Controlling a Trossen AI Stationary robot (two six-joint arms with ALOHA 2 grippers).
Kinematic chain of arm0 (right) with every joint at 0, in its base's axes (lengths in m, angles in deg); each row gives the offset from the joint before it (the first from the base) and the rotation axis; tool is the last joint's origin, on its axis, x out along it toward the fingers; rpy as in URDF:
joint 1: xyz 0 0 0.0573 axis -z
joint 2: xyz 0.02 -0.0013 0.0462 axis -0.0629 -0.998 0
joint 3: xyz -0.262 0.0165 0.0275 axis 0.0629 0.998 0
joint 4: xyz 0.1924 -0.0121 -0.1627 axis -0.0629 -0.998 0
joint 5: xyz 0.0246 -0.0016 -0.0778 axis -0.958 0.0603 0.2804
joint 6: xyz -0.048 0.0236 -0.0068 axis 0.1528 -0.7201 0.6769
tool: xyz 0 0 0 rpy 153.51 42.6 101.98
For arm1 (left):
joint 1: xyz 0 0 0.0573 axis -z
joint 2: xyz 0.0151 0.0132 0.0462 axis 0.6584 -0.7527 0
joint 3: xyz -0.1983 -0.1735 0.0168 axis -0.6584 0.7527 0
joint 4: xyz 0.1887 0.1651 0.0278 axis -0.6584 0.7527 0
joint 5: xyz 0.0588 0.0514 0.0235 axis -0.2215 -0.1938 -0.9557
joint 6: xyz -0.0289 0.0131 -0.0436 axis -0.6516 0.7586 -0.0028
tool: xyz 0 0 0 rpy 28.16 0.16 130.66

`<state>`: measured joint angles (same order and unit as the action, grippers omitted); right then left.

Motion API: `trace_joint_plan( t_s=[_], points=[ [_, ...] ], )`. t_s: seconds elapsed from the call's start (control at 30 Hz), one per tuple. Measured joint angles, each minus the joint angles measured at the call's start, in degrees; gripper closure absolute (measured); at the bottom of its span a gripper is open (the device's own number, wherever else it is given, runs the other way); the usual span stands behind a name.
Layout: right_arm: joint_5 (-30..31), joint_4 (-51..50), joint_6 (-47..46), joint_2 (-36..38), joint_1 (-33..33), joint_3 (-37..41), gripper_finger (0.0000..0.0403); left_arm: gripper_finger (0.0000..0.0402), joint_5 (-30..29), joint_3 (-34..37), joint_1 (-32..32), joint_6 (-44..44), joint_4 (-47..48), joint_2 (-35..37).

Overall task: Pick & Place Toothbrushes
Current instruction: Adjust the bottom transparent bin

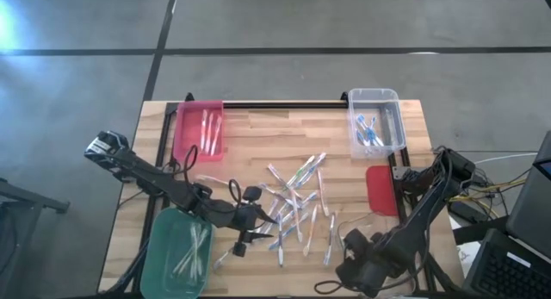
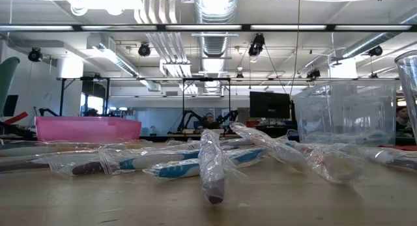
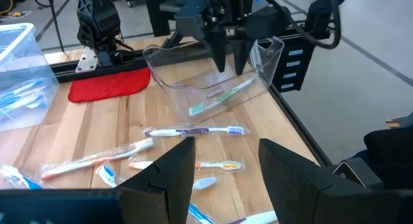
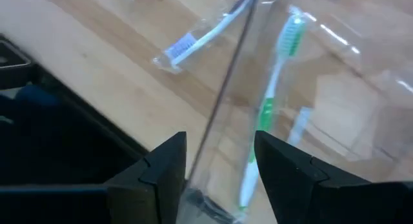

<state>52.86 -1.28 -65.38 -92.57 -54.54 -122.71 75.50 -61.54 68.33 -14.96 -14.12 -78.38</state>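
No legible text, label, brand, number or sign is found on any object in the four views.

A loose scatter of thin wrapped plastic toothbrushes point(image 1: 297, 204) lies mid-table. Behind it to the left sits the pink rectangular bin point(image 1: 200, 129), behind to the right the clear plastic tub point(image 1: 375, 120), and near the front left corner the green tray point(image 1: 179, 252).
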Motion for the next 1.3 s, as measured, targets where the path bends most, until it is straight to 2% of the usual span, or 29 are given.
trace_joint_plan(
  t_s=[0.2,0.47,0.6,0.9,1.3],
  points=[
    [1.56,0.44,-0.04,-0.65,0.40,0.07,0.0214,0.0225,0.00,0.00,0.00,0.00,0.05,0.00],
    [1.04,0.14,1.03,-4.14,1.10,0.20,0.0241,0.0225,0.00,0.00,0.00,-0.30,0.43,0.00],
    [0.82,0.27,0.57,-4.17,1.09,0.20,0.0275,0.0225,0.00,-0.01,0.00,-0.55,0.44,0.00],
    [-0.01,-1.18,-0.25,-3.96,1.14,0.13,0.0386,0.0225,0.00,-0.02,0.00,-0.66,0.44,0.00],
    [-2.93,-1.05,0.10,-1.85,1.13,0.20,0.0394,0.0225,0.00,-0.02,-0.04,-0.66,0.42,0.00]
  ],
)
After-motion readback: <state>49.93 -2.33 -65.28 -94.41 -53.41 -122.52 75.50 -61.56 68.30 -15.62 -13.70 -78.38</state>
